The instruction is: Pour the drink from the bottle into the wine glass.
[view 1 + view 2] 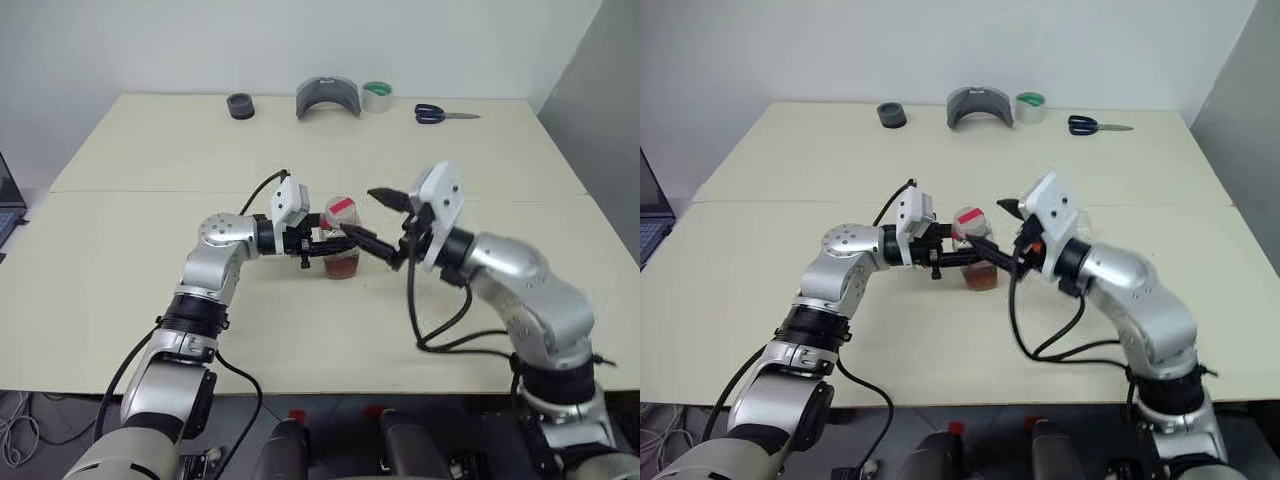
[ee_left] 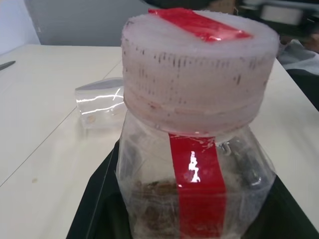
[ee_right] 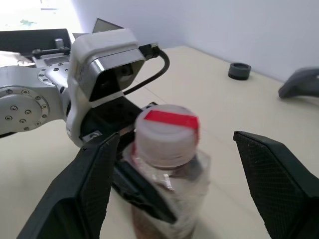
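A small clear bottle (image 1: 341, 243) with a pale cap (image 1: 340, 211) bearing a red strip is held upright in the air over the table's middle. A little reddish-brown drink (image 1: 342, 266) lies at its bottom. My left gripper (image 1: 324, 246) is shut on the bottle's body from the left; its black fingers (image 2: 94, 209) flank it in the left wrist view. My right gripper (image 1: 379, 222) is open just right of the bottle, its jaws standing wide on either side of the cap (image 3: 167, 134) without touching it. A clear glass bowl, apparently the wine glass (image 2: 99, 103), stands on the table to the right of the bottle.
Along the far edge lie a black roll (image 1: 240, 105), a grey curved piece (image 1: 327, 97), a green tape roll (image 1: 377, 96) and blue-handled scissors (image 1: 440, 114). A laptop (image 1: 8, 205) sits off the table's left side.
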Controlling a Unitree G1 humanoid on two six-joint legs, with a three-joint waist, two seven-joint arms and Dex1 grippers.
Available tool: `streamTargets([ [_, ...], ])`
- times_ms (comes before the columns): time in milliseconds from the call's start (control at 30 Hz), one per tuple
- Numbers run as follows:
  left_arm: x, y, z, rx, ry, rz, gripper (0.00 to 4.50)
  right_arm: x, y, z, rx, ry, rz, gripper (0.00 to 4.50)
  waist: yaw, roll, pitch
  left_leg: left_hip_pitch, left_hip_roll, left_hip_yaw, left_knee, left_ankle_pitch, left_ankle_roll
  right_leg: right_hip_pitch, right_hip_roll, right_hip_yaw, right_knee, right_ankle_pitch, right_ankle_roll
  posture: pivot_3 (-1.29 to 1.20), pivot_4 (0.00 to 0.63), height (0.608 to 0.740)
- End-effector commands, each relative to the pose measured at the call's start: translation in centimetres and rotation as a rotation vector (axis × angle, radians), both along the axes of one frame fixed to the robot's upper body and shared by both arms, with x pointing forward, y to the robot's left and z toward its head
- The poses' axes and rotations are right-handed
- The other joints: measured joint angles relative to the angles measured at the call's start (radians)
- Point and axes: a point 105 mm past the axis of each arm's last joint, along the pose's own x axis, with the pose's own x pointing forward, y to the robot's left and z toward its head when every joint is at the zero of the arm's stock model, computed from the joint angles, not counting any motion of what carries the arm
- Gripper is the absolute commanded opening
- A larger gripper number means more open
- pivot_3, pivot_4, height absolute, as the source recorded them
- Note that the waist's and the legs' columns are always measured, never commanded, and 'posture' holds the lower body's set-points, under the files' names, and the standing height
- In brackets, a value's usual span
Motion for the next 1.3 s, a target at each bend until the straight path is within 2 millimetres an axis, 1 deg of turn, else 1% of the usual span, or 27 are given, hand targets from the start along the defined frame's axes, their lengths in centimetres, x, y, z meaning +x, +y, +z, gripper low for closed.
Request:
streamTargets([
  [33,0.4,-0.3,2.4,-0.034,-0.082,-0.006,1.82,0.6,0.2,1.7,0.047,-0.095,-0.17,3.92,-0.002,0.0,0.0,0.001,0.0,0.0,0.0,0.001,0.0,0.0,0.0,0.0,0.001,0.0,0.0,0.0,0.15,0.74],
  [100,0.4,-0.4,2.4,-0.035,-0.083,-0.01,1.82,1.5,0.1,2.1,0.046,-0.139,-0.263,3.92,-0.002,0.0,0.0,0.001,0.0,0.0,0.0,0.002,-0.001,0.0,0.0,0.0,0.003,0.0,0.0,0.0,0.15,0.74],
  [200,0.5,-0.6,2.4,-0.034,-0.084,-0.015,1.82,2.4,0.3,2.4,0.067,-0.148,-0.319,3.92,-0.003,0.0,0.0,0.001,-0.001,0.0,0.0,0.002,-0.002,0.0,0.0,0.0,0.003,0.0,0.0,0.0,0.15,0.74],
  [367,0.5,-0.7,2.4,-0.033,-0.085,-0.019,1.82,2.8,0.4,2.4,0.065,-0.155,-0.33,3.92,-0.003,0.0,0.0,0.001,-0.001,0.0,-0.001,0.002,-0.002,-0.001,0.0,0.0,0.003,0.0,0.0,0.0,0.15,0.74],
  [500,0.5,-0.7,2.3,-0.032,-0.086,-0.017,1.82,2.7,0.7,2.2,0.068,-0.142,-0.316,3.92,-0.003,0.0,0.0,0.001,-0.001,0.0,-0.001,0.002,-0.002,-0.001,0.0,0.0,0.003,0.0,0.0,0.0,0.15,0.74],
  [533,0.5,-0.7,2.3,-0.032,-0.086,-0.016,1.82,2.7,0.8,2.1,0.069,-0.136,-0.313,3.64,-0.003,0.0,0.0,0.001,-0.001,0.0,-0.001,0.002,-0.002,-0.001,0.0,0.0,0.003,0.0,0.0,0.0,0.15,0.74],
  [567,0.5,-0.6,2.3,-0.032,-0.086,-0.016,1.82,2.7,0.8,2.0,0.069,-0.134,-0.312,3.54,-0.003,0.0,0.0,0.001,0.0,0.0,-0.001,0.002,-0.002,-0.001,0.0,0.0,0.003,0.0,0.0,0.0,0.15,0.74],
  [600,0.5,-0.6,2.3,-0.032,-0.086,-0.015,1.82,2.7,0.8,2.0,0.069,-0.132,-0.311,3.33,-0.004,0.0,0.0,0.001,0.0,0.0,-0.001,0.002,-0.002,-0.001,0.0,0.0,0.003,0.0,0.0,0.0,0.15,0.74],
  [733,0.4,-0.5,2.2,-0.029,-0.084,-0.016,1.82,2.7,1.0,1.8,0.06,-0.121,-0.288,2.02,-0.003,0.0,0.0,0.001,-0.001,0.0,-0.001,0.002,-0.002,-0.001,0.0,0.0,0.003,0.0,0.0,0.0,0.15,0.74],
  [767,0.4,-0.5,2.2,-0.028,-0.084,-0.016,1.82,2.7,1.0,1.7,0.056,-0.121,-0.281,1.85,-0.003,0.0,0.0,0.001,-0.001,0.0,-0.001,0.002,-0.002,-0.001,0.0,0.0,0.003,0.0,0.0,0.0,0.15,0.74],
  [900,0.3,-0.4,2.2,-0.024,-0.079,-0.024,1.82,2.5,1.5,1.5,0.01,-0.122,-0.163,1.85,-0.003,0.0,0.0,0.001,-0.001,0.0,-0.001,0.002,-0.002,-0.001,0.0,0.0,0.003,0.0,0.0,0.0,0.15,0.74],
  [967,0.1,-0.5,2.2,-0.019,-0.074,-0.039,1.82,2.3,1.5,1.2,-0.059,-0.127,-0.025,1.85,-0.003,0.0,0.0,0.001,-0.001,0.001,-0.001,0.002,-0.001,-0.001,0.0,0.0,0.003,0.0,0.0,0.0,0.15,0.74],
  [1000,0.0,-0.5,2.3,-0.018,-0.073,-0.05,1.82,2.0,1.3,1.3,-0.086,-0.122,0.099,1.85,-0.003,0.0,0.0,0.001,-0.001,0.0,-0.001,0.002,-0.001,-0.001,0.0,0.0,0.003,0.0,0.0,0.0,0.15,0.74],
  [1033,-0.2,-0.5,2.5,-0.017,-0.073,-0.06,1.82,1.9,0.9,1.5,-0.117,-0.113,0.208,1.85,-0.003,0.0,0.0,0.001,-0.001,0.0,-0.001,0.002,-0.001,-0.001,0.0,0.0,0.003,0.0,0.0,0.0,0.15,0.74],
  [1100,-0.3,-0.5,2.7,-0.015,-0.076,-0.075,1.81,2.1,0.1,1.8,-0.165,-0.09,0.349,1.85,-0.004,0.0,0.0,0.001,-0.001,0.001,-0.001,0.002,-0.001,-0.001,0.0,0.0,0.002,0.0,0.0,0.0,0.15,0.74],
  [1200,-0.6,-0.5,2.8,-0.011,-0.071,-0.094,1.81,3.1,-0.7,1.6,-0.224,-0.031,0.422,1.85,-0.007,0.0,0.0,0.002,0.0,0.001,-0.002,0.002,-0.001,0.0,0.001,0.0,0.001,0.0,0.0,0.0,0.15,0.74],
  [1300,-0.7,-0.5,2.9,-0.013,-0.07,-0.091,1.81,3.9,-1.1,1.6,-0.217,-0.012,0.399,1.85,-0.008,0.0,0.0,0.002,0.001,0.0,-0.002,0.002,-0.001,0.0,0.001,0.0,0.002,0.0,-0.001,0.0,0.15,0.74],
])
